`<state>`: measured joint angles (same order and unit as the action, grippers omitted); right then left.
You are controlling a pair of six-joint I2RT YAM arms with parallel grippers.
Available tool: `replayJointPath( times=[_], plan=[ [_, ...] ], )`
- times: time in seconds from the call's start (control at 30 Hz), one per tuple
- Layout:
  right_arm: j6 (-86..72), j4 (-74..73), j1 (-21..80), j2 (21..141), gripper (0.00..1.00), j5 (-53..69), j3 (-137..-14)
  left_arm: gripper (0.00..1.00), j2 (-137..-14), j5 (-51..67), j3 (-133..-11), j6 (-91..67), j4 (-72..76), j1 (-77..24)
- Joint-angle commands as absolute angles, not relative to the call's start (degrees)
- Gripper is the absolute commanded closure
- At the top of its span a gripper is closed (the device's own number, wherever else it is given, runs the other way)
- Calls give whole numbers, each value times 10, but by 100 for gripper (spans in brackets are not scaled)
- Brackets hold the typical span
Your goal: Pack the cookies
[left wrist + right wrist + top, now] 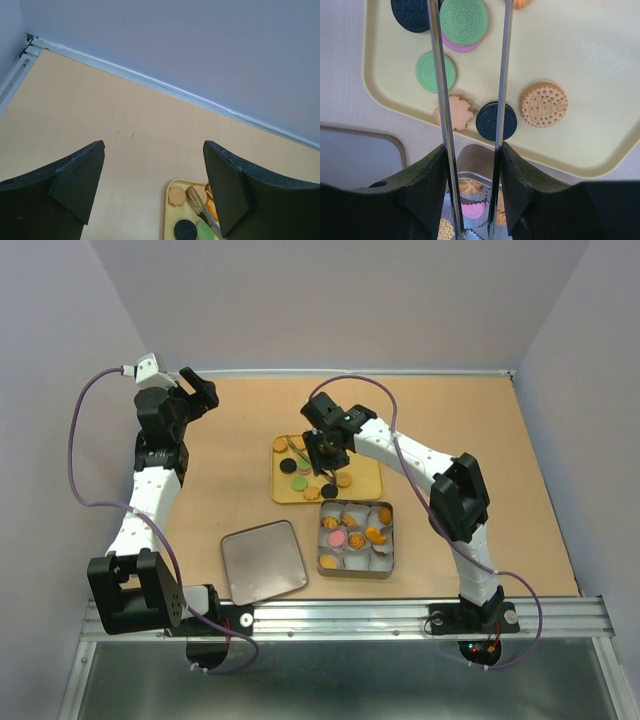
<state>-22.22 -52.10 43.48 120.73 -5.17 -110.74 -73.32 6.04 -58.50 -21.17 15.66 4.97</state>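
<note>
The cookies lie on a yellow tray [365, 480]: green [464, 20], black [487, 122], tan [544, 104] and an orange flower-shaped one [460, 114]. More cookies sit in paper cups in the metal tin [355, 571]. My right gripper [325, 445] hovers over the tray's middle. It is shut on metal tongs [436, 75], whose two arms stand apart and reach over the green and black cookies. The tongs' tips are out of frame in the right wrist view. My left gripper [200, 390] is open and empty at the far left, away from the tray.
The tin's lid [262, 560] lies flat left of the tin, near the front edge. The back wall edge [150, 80] runs behind the tray. In the left wrist view the tray corner [170, 220] shows with a tan cookie [176, 195] and the tongs' tip [196, 200].
</note>
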Motion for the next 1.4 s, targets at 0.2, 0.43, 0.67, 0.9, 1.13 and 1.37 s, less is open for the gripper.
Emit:
replayJointPath(
  times=[0.2,0.43,0.67,0.9,1.13,1.37],
  plan=[
    [-215,-530,441,1223,61,-87,-1150,10,-717,71,-584,-213,185,53],
    [-217,-533,441,1197,64,-124,-1163,10,-719,71,-586,-213,185,52],
    [-210,-579,442,1102,65,-142,-1208,10,-721,69,-584,-212,187,52],
    [-221,-627,441,953,64,-122,-1139,10,-719,68,-584,-210,186,52],
    [-251,-700,441,804,64,-10,-1031,10,-719,64,-584,-207,185,52],
    [-301,-726,441,672,64,118,-890,10,-717,62,-581,-207,186,51]
  ],
)
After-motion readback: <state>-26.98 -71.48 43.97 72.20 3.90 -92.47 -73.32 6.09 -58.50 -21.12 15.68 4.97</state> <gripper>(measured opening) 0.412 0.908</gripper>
